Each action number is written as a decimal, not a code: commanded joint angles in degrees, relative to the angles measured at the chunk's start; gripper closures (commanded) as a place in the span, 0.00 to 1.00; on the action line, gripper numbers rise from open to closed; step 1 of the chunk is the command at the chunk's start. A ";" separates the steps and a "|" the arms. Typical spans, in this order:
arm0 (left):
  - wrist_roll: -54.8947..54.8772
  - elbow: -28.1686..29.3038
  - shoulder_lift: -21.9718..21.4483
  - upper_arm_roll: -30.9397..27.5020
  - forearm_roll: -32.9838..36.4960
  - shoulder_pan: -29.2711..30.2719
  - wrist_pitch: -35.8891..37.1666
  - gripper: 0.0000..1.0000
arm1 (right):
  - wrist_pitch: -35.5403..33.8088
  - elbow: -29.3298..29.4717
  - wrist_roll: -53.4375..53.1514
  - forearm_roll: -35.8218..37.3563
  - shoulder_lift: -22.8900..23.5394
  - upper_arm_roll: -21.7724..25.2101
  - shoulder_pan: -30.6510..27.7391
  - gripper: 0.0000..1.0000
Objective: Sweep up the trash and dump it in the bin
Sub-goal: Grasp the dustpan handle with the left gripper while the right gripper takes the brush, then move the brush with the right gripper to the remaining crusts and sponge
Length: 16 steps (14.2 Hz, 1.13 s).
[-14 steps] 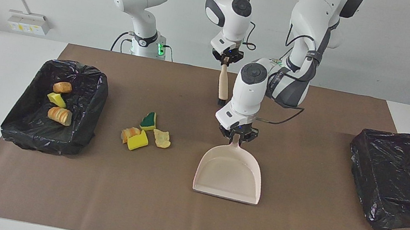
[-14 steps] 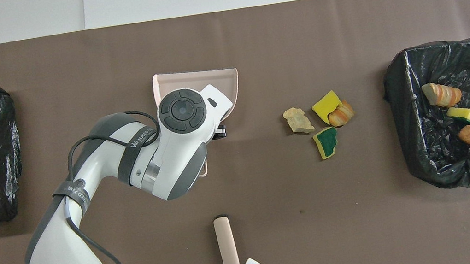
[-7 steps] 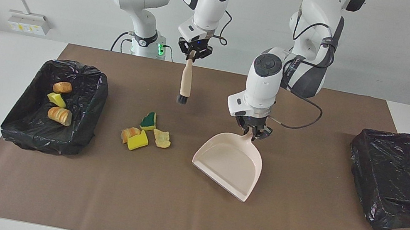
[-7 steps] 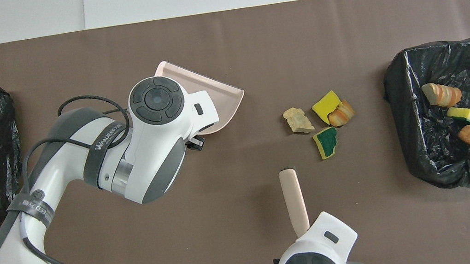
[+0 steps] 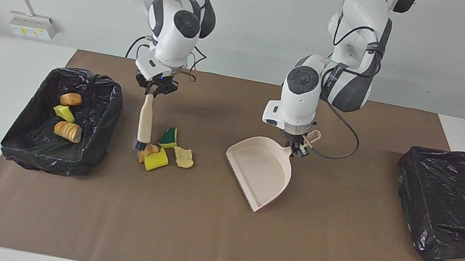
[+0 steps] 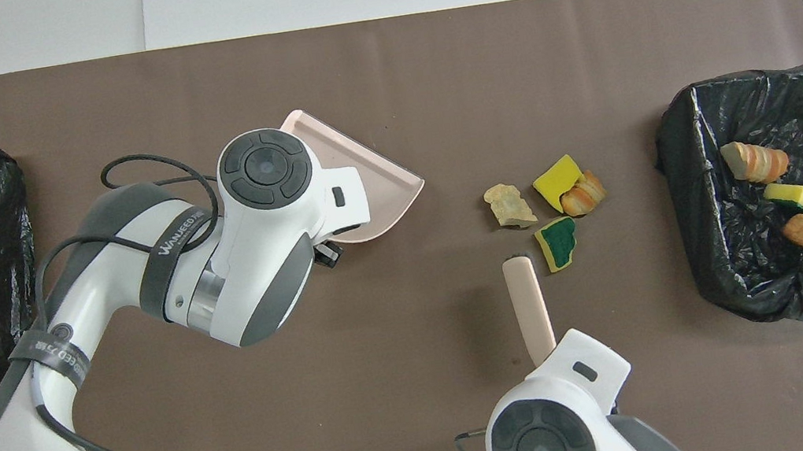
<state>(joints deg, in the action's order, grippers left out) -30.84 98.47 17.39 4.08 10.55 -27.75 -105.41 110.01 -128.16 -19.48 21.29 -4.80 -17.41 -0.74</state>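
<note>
Right tool (image 5: 155,89) is clenched on the brush (image 5: 145,124) handle, bristles hanging at the loose trash (image 5: 165,149), four chunks on the tabletop (image 5: 192,248) between the lined bin (image 5: 106,127) and the dustpan (image 5: 260,170). Three more chunks already lie in that bin. Left tool (image 5: 295,149) is grasping the dustpan handle, pan tilted with its mouth turned toward the pile but well apart from it. Judgement: the pan lip should sit flat on the tabletop just beside the chunks first, then the brush should start on the bin side and push low, slow strokes into the pan. A second bin (image 5: 454,203) at the left arm's end shows no chunks.
</note>
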 commanded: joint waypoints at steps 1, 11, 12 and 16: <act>-4.74 5.14 -4.02 0.22 3.59 -0.28 -0.15 1.00 | 2.47 2.21 0.24 2.52 4.79 -1.14 -1.44 1.00; -7.39 13.42 -8.25 0.57 9.67 -3.27 -0.59 1.00 | 11.37 3.78 2.52 -15.65 13.67 -1.84 2.48 1.00; -7.39 13.42 -8.25 0.57 9.75 -3.36 -0.68 1.00 | 10.58 4.92 2.61 -16.54 13.94 -1.93 3.98 1.00; -7.39 13.68 -8.42 0.66 9.58 -3.80 -1.03 1.00 | 11.72 5.90 2.70 -26.02 15.26 -1.93 9.61 1.00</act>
<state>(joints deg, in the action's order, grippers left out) -37.55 109.44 10.81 5.30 19.01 -30.59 -105.48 120.86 -123.39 -19.25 -0.22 8.26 -19.05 7.46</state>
